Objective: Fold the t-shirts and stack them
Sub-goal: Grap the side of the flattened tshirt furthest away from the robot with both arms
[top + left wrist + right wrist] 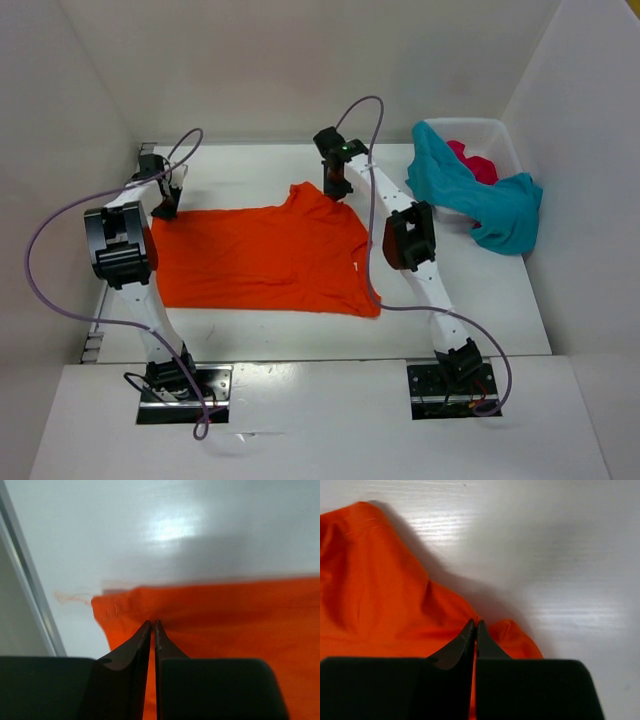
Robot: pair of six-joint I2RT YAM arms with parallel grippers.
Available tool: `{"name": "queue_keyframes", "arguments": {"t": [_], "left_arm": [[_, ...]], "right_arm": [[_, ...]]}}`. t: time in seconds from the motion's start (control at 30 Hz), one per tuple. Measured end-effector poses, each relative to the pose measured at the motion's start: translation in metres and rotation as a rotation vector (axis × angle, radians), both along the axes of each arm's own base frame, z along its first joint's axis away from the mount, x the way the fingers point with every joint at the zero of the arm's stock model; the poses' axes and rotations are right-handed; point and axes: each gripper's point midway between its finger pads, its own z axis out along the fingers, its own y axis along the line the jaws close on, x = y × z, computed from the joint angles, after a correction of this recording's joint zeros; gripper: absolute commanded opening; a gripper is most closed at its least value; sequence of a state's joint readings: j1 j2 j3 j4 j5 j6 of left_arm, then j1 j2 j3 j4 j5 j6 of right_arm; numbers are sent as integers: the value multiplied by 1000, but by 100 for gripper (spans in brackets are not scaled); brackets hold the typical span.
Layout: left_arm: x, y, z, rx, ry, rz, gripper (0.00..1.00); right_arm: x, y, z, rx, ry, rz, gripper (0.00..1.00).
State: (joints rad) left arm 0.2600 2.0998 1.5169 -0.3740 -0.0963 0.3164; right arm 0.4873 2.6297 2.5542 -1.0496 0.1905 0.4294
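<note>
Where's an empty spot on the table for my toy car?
Bare table lies behind the orange shirt by the back wall, in front of it near the arm bases, and right of the right arm, before the basket. The basket corner is crowded: the teal shirt spills out.

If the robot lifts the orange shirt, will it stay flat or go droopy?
Probably droopy: the orange shirt bunches into soft folds where the right gripper pinches it. It lies thin and flat on the table, so it's likely light. The left gripper holds only its edge, which might slip.
</note>
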Motion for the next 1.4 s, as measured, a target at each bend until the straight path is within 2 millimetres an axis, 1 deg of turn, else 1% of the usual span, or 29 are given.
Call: {"name": "queue_keyframes", "arguments": {"t": [0.1,0.17,0.2,0.23,0.3,0.33,0.4,0.43,0.47,0.5,0.53,0.57,0.63,0.67,0.7,0.73,0.77,0.8,0.83,0.87,0.93,1.03,1.1,1.17,1.2,1.3,1.37,1.4], "left_arm": [[-19,1,2,33,19,-17,12],[-30,2,10,64,24,-39,12],[-35,2,15,78,19,-48,12],[-37,3,22,92,10,-60,12],[-42,3,37,119,-21,-81,12],[-46,2,43,131,-33,-92,12],[-59,0,51,154,-40,-120,12],[-64,-1,51,162,-41,-129,17],[-68,-1,50,169,-33,-141,31],[-71,-2,47,168,-25,-146,49],[-71,-3,43,165,-15,-154,68],[-70,-5,37,142,0,-158,71],[-56,-9,32,96,4,-158,74],[-45,-9,30,76,-1,-154,76],[-31,-9,32,60,-16,-145,77],[-15,-9,35,53,-41,-144,77],[0,-8,38,49,-65,-137,77],[10,-8,42,51,-86,-135,78],[21,-10,45,53,-101,-130,78],[30,-13,46,56,-114,-134,78],[41,-21,47,66,-130,-147,79],[44,-32,38,68,-111,-164,79],[44,-35,33,70,-100,-168,79],[42,-32,27,80,-84,-159,79],[42,-29,24,86,-78,-152,79],[38,-24,12,99,-49,-134,79],[41,-22,13,107,-59,-124,79],[42,-21,13,107,-63,-116,79]], "right_arm": [[-9,-8,30,-8,-24,-8,0],[-25,-16,53,-13,-34,-10,0],[-36,-20,65,-7,-46,-10,0],[-51,-25,73,-7,-44,-9,0],[-87,-32,83,15,-35,-8,0],[-101,-34,84,32,-32,-10,0],[-132,-39,79,65,-5,-15,0],[-144,-38,72,84,11,-16,0],[-152,-38,66,95,24,-15,0],[-159,-36,56,106,46,-14,0],[-162,-34,48,111,61,-15,0],[-163,-32,38,111,82,-17,0],[-158,-27,20,111,106,-17,0],[-155,-23,13,108,116,-16,0],[-151,-19,5,108,121,-13,2],[-149,-17,-1,108,125,-13,26],[-148,-15,-5,113,133,-14,37],[-150,-15,-7,113,142,-13,42],[-150,-14,-7,115,144,-6,50],[-151,-13,-6,123,142,-2,53],[-155,-12,-3,140,140,6,54],[-169,-18,5,152,148,10,54],[-170,-18,17,167,125,9,54],[-164,-18,31,183,90,5,53],[-158,-17,40,189,70,-1,52],[-133,-15,60,196,11,-24,52],[-117,-18,68,190,-26,-47,52],[-113,-19,69,187,-35,-50,52]]}}
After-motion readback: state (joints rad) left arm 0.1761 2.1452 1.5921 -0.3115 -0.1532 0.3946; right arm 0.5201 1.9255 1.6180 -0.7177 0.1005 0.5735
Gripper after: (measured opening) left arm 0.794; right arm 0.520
